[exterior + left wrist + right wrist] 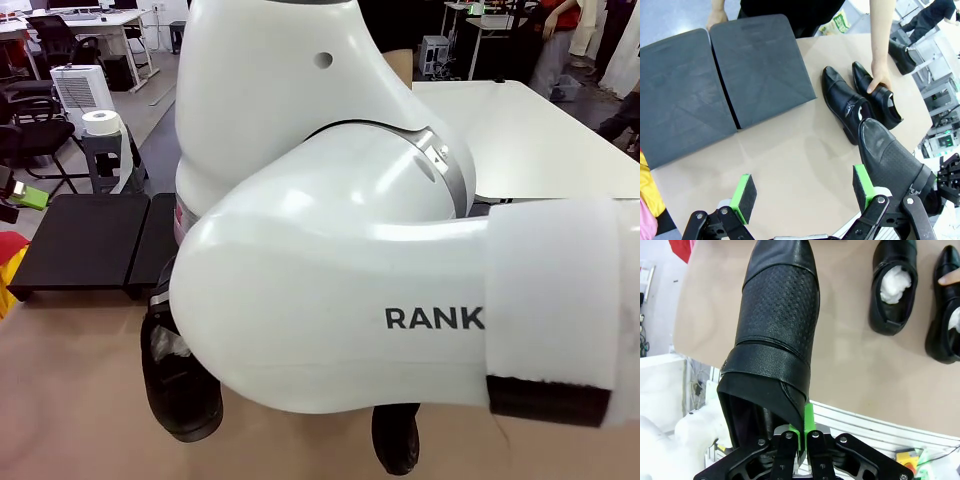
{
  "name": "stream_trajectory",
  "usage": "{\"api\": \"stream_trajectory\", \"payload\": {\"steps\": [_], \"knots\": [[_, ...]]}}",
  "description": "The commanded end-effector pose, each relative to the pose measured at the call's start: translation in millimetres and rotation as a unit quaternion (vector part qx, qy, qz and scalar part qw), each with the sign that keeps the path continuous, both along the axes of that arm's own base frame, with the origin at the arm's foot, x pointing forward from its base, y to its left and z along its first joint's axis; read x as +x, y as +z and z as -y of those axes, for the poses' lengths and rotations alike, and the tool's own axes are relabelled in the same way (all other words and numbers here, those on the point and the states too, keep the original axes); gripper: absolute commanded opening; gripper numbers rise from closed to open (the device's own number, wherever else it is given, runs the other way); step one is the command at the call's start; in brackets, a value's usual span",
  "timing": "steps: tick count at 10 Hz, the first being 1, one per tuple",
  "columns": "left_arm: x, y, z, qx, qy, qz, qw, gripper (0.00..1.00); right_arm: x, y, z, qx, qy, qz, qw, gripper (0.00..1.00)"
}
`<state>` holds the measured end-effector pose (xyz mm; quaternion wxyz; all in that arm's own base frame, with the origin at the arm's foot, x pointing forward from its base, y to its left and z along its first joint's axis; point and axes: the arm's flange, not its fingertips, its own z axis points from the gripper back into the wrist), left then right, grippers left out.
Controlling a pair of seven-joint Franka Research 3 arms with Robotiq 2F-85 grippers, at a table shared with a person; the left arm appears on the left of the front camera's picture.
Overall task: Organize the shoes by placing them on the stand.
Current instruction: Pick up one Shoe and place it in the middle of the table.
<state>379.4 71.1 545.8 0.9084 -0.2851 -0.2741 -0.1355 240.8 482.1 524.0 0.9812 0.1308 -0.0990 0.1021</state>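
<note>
Low matte black two-panel stand (715, 80) lies bare, upper left of the left wrist view; a textured black leather dress shoe (777, 325) hangs mid-frame in the right wrist view, carrying step, I judge — right gripper (802, 432) pinched on its collar; left gripper (804, 192) spread, empty; next, probably: bring it over the stand, lower it flat.

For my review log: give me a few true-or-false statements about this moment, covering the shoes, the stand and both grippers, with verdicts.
1. The stand has no shoes on it. True.
2. The left gripper is shut on a shoe. False: it is open and holds nothing.
3. The right gripper is shut on the rim of the textured shoe. True.
4. No hand touches any shoe. False: a person's hand rests on the outer shoe of a pair on the table.
</note>
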Motion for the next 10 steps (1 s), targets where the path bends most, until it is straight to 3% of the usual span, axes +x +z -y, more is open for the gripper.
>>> {"api": "stream_trajectory", "payload": {"steps": [1,6,10], "knots": [[0.7,-0.1,-1.4,-0.004,-0.007,0.007,1.0,1.0,-0.1,4.2,-0.7,0.003,0.0,0.008,1.0,0.0],[0.7,-0.1,-1.4,-0.004,-0.007,0.007,1.0,1.0,0.0,0.0,0.0,0.0,0.0,0.0,1.0,0.0],[0.7,-0.1,-1.4,-0.004,-0.007,0.007,1.0,1.0,17.1,-46.1,-21.8,-0.003,-0.042,0.024,0.999,0.0]]}}
